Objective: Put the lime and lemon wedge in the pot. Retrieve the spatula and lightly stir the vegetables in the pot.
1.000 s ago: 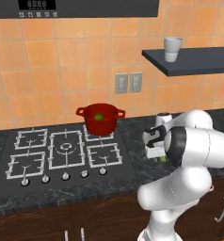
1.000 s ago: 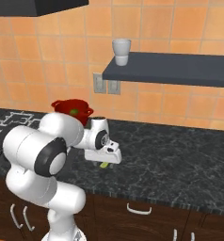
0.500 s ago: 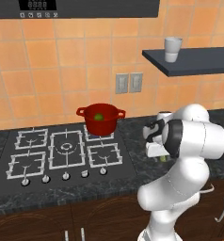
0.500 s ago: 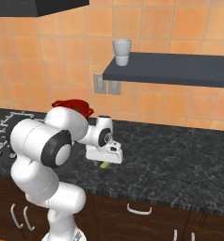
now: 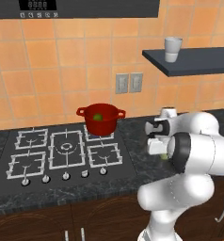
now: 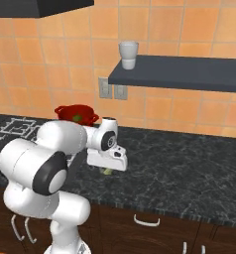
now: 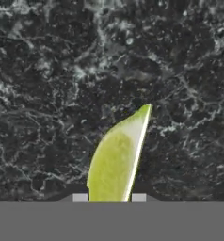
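- The gripper (image 7: pixel 109 197) is seen lowered onto the dark stone worktop (image 6: pixel 189 168), to the right of the hob (image 5: pixel 67 150) and nearer the front edge than the back wall.
- In the hand view, the lemon wedge (image 7: pixel 116 160) is seen lying between the two finger tips, which stand close against its sides; the gripper is judged to be closed on the wedge, with the wedge not yet clear of the worktop.
- In the right base view, a small yellowish-green piece (image 6: pixel 107 171) is seen directly beneath the hand, on the worktop surface.
- The red pot (image 5: pixel 100 118) is placed on a rear burner of the hob, toward the back edge of the worktop. A round green lime (image 5: pixel 98 117) is visible inside it.
- The lime step is judged complete. The step in hand is the pick-up of the lemon wedge.
- The next move is judged to call for a straight lift clear of the worktop, a carry leftward and toward the back over the pot's mouth, and a release inside the rim.
- A risk is noted: the wedge is tapered and may slip from a narrow hold during the carry.
- The spatula has not been identified in these views; its retrieval and the stirring remain outstanding.
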